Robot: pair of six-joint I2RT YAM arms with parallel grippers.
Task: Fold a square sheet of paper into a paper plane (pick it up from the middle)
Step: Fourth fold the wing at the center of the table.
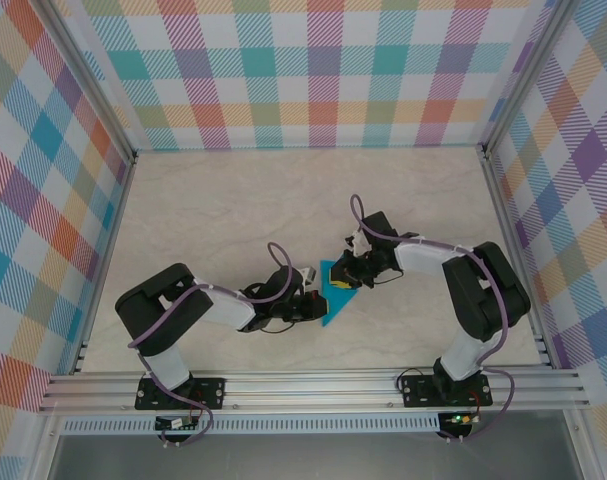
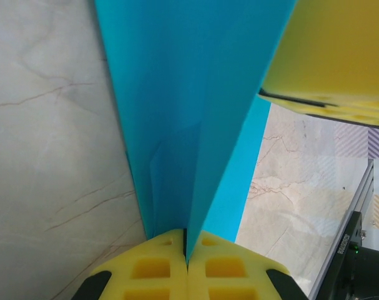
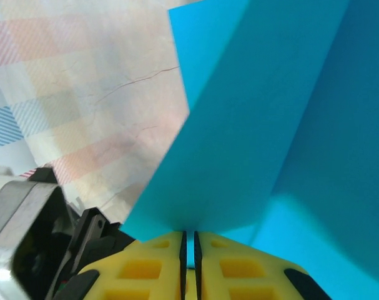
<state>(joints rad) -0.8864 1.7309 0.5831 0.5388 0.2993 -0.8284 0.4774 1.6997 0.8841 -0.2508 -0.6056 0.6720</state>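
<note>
Left gripper (image 2: 187, 240): nearest thing to you in the left wrist view. Its yellow pads are pressed flat together and the jaws are clamped on the edge of the square sheet of paper (image 2: 189, 94), which rises from the pinch as a creased ridge.
Right gripper (image 3: 189, 236): you see the jaws almost together, with a thin slit between the pads and the teal sheet showing through it, so they are not clamped on the paper.
Sheet, top view: the square sheet of paper (image 1: 335, 295) reads as a folded teal triangle, mid-worktop, right between the two grippers. You can't tell from above whether it touches the surface.
Sheet, right wrist view: overlapping teal layers, one flap slanting up from the jaws and a darker layer behind it.
Grippers, top view: left gripper (image 1: 308, 300) is on the triangle's left side and right gripper (image 1: 350, 268) on its upper right — close together, facing each other across the paper.
Worktop (image 1: 233, 210): pale marble look, with thin brown veins in both wrist views.
Walls (image 1: 313, 70): pastel plaid panels on three sides.
Front rail (image 1: 313, 385): aluminium, with both arm bases bolted on.
Cables (image 1: 273, 255): purple, looping along each arm.
</note>
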